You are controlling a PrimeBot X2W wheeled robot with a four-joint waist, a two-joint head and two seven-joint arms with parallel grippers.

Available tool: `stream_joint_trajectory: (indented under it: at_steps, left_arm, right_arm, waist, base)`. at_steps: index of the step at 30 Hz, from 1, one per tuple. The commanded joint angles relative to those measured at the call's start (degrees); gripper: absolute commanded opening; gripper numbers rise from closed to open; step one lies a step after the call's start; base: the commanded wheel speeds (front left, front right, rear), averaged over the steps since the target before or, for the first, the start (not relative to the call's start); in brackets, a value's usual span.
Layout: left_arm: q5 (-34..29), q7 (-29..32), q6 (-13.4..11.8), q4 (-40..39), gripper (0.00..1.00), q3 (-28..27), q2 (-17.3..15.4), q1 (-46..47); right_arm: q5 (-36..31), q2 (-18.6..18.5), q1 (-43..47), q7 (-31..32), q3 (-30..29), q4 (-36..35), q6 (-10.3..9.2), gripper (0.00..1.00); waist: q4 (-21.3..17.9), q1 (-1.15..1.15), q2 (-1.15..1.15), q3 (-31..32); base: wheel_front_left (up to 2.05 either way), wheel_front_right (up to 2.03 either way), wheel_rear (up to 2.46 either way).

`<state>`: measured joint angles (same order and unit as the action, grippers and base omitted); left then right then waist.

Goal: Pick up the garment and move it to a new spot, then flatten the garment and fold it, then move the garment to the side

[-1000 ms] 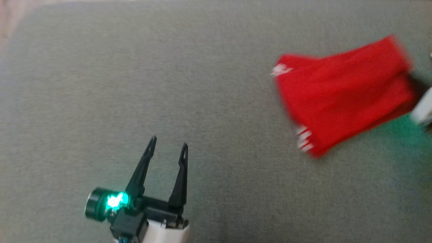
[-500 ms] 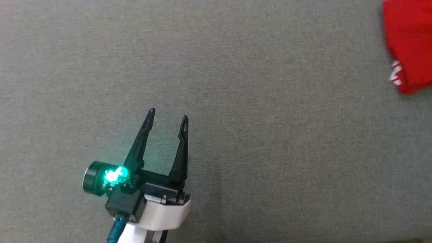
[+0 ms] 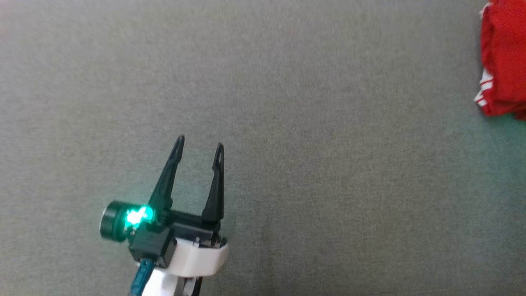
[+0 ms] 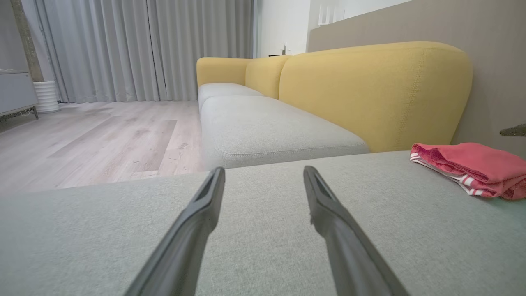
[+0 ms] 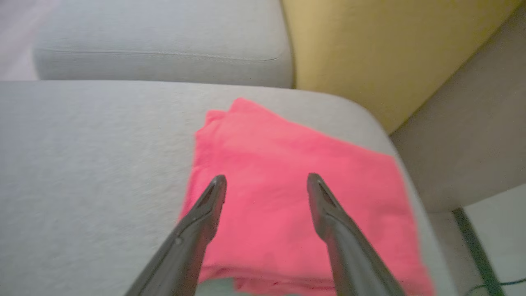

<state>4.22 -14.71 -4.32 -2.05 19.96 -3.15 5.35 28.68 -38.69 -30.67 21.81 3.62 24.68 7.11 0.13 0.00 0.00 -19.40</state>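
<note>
Garment [image 3: 503,61]: red, soft knit, folded into a flat, roughly square pad with layered edges. It lies at the upper right edge of the head view, on the seat cushion [image 3: 308,123]. In the left wrist view it sits at the right, mid-height.

White stripes [image 3: 483,88] run along its near edge. They are too small to read as lettering or a brand.

Seat cushion: grey woven cloth, fine grain, rounded corner with a seam. Backrest [image 4: 370,90]: mustard-yellow fabric, plump, stitched.

Left claw [image 3: 199,142]: lower left of the head view, its two dark tapered fingers spread over bare cushion, holding nothing, well apart from the garment. Green lamp [image 3: 137,216] glows at its wrist.

Right claw [image 5: 267,177]: fingers spread wide above the middle of the garment, gripping nothing. Whether the tips touch the cloth, cannot tell.

Background of the left wrist view: pale plank floor [image 4: 102,135], grey pleated curtains [image 4: 144,49].
</note>
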Motion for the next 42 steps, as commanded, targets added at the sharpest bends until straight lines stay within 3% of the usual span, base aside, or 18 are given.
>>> stream_joint_trajectory:
  at_steps: [1, 5, 9, 12, 15, 20, 23, 41, 42]
  left_arm:
    - [0.3, -0.3, -0.4, -1.1, 1.00, -2.1, 0.3, -0.9]
    - [0.8, -0.3, -0.4, 1.4, 1.00, -2.4, 0.3, -2.7]
    - [1.6, -0.3, -1.0, 3.2, 1.00, -3.1, 0.3, -5.3]
    - [2.8, -0.3, -1.6, 3.4, 1.00, -3.9, 0.3, -7.6]
    - [2.1, -0.3, -2.1, 2.2, 1.00, -4.6, 0.3, -8.9]
    - [0.4, -0.3, -3.8, -1.2, 1.00, -5.8, 0.3, -13.3]
    - [0.8, -0.3, -4.2, -1.1, 1.00, -6.5, 0.3, -15.8]
    - [-1.1, -0.3, -3.3, -0.9, 1.00, -8.5, 0.3, -17.4]
    - [-0.8, 0.0, -3.2, 0.9, 0.00, -6.7, -0.1, -19.4]
  right_arm:
    - [-0.8, 0.3, 2.7, -1.7, 0.8, -2.5, 0.37, 1.00]
    - [-3.0, 8.6, 8.9, -10.3, 5.8, -4.7, 0.37, 1.00]
    - [-5.7, 15.6, 14.5, -23.6, 11.0, -3.5, 0.37, 1.00]
    - [-9.7, 20.3, 18.9, -34.8, 11.8, -1.5, 0.37, 1.00]
    - [-11.1, 23.3, 22.1, -36.6, 10.9, -2.1, 0.37, 1.00]
    - [-16.2, 30.1, 31.5, -36.8, 2.7, -15.5, 0.37, 1.00]
    - [-18.5, 32.8, 36.2, -36.8, -0.6, -20.0, 0.37, 1.00]
    - [-20.9, 35.3, 40.7, -36.8, -0.8, -21.9, 0.37, 1.00]
    - [-20.6, 35.7, 42.0, -36.2, -2.2, -20.2, 0.00, 0.00]
  waist:
    - [1.0, 0.00, 0.00, 3.6]
    - [2.1, 0.00, 0.00, 8.8]
    - [3.0, 0.00, 0.00, 13.9]
    - [3.9, 0.00, 0.00, 17.4]
    - [4.3, 0.00, 0.00, 19.0]
    - [4.9, 0.00, 0.00, 21.5]
    - [5.0, 0.00, 0.00, 22.4]
    - [4.6, 0.00, 0.00, 23.7]
    - [4.6, 0.00, 0.00, 23.7]
  base:
    - [0.00, 0.00, 0.00]
    - [0.00, 0.00, 0.00]
    - [0.00, 0.00, 0.00]
    - [0.00, 0.00, 0.00]
    - [0.00, 0.00, 0.00]
    - [0.00, 0.00, 0.00]
    - [0.00, 0.00, 0.00]
    - [0.00, 0.00, 0.00]
    - [0.00, 0.00, 0.00]
